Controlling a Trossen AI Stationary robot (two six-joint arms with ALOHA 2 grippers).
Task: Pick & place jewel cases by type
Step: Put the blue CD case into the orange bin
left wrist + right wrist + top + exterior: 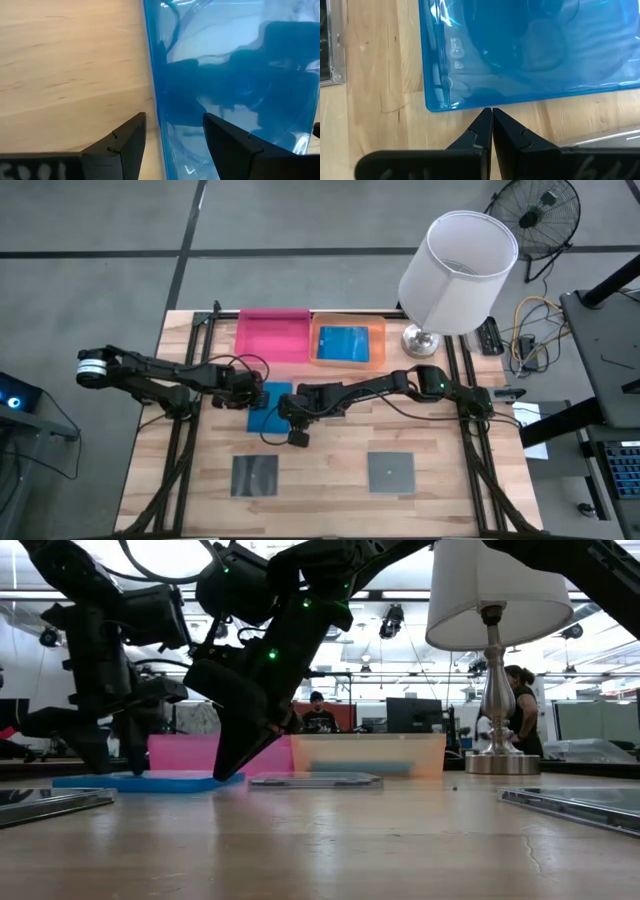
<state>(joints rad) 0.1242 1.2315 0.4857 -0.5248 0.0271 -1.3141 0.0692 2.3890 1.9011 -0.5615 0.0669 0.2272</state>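
Note:
A blue jewel case point(268, 412) lies flat on the wooden table, left of the middle. My left gripper point(175, 140) is open and points steeply down over the case's left edge point(152, 75), one finger above bare wood, the other above the blue cover. My right gripper point(491, 112) is shut, and its tips stand at the case's right edge. Two dark square jewel cases point(255, 475) point(390, 472) lie flat near the table's front. Another blue case point(345, 343) lies in the orange tray point(318, 345). My right gripper meets the blue case's right edge point(487, 104) with its shut fingertips, close to the near right corner point(429, 106). It comes slanting down from the table's right. The case lies flat on the wood. Whether my left gripper touches the case, I cannot tell.
A pink tray point(272, 335) stands beside the orange tray at the table's far edge. A lamp with a white shade point(455, 270) stands at the far right. A further flat case point(315, 780) lies under my right arm. People stand in the room beyond point(520, 715).

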